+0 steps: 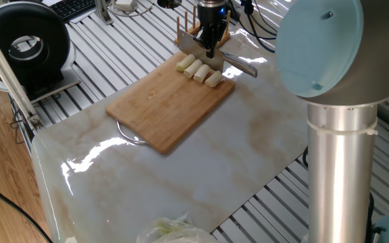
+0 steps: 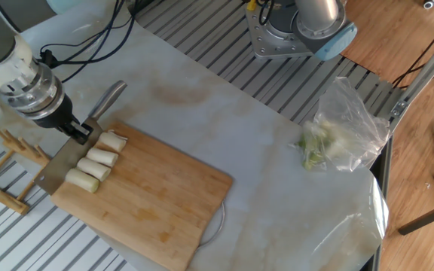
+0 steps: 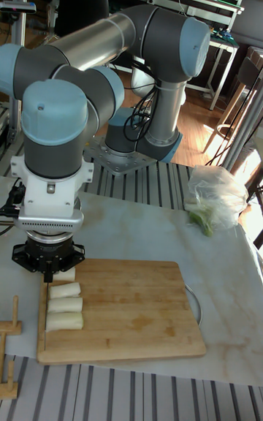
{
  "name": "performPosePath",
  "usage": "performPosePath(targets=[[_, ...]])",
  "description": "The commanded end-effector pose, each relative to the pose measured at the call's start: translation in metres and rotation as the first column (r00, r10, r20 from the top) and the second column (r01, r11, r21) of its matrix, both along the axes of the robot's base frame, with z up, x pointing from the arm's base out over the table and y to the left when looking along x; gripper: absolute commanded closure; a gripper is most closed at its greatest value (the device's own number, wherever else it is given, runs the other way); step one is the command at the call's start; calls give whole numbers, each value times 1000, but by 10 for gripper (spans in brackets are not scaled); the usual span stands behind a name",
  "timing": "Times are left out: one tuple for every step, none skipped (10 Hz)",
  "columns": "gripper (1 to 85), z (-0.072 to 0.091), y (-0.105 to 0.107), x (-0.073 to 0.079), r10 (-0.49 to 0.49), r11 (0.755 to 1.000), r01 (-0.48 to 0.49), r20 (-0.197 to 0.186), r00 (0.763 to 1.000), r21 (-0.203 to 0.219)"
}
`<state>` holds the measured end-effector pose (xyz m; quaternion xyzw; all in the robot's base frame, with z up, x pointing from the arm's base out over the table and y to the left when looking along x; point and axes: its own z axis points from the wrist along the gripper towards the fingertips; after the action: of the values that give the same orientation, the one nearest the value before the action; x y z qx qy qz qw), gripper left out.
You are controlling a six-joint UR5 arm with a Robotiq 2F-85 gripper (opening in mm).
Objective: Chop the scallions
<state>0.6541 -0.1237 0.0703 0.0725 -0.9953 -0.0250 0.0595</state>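
Jaws clamp the knife (image 2: 72, 154) beside the scallions (image 2: 95, 161); arm bent low.

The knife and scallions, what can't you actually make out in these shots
- Knife: in the tall fixed view the blade is edge-on, so only a thin line of it shows.
- Scallions: the piece nearest the gripper is partly covered in the tall fixed view.
- Blade edge: too small in either fixed view to tell whether it touches the cutting board.
- Plastic bag: cut off by one fixed view's bottom edge.

Arm bent low; fingers (image 2: 81, 132) apparently clamped shut, pointing down.
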Motion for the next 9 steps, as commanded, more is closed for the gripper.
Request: performPosePath(targets=[[847, 1, 2, 3, 5, 1000, -5, 9, 1000, 8], [847, 1, -1, 5, 13, 1000, -13, 15, 1000, -2], [847, 3, -6, 8, 30, 999, -29, 26, 999, -24], [847, 7, -9, 11, 46, 998, -44, 34, 998, -46], [847, 15, -5, 11, 49, 998, -47, 30, 998, -45], [847, 22, -7, 13, 71, 995, -69, 29, 997, -66], [847, 29, -4, 11, 89, 994, -87, 20, 996, -70], [847, 38, 8, 3, 88, 995, -88, -3, 996, -42], [847, 50, 17, -3, 85, 996, -85, -17, 996, -37]])
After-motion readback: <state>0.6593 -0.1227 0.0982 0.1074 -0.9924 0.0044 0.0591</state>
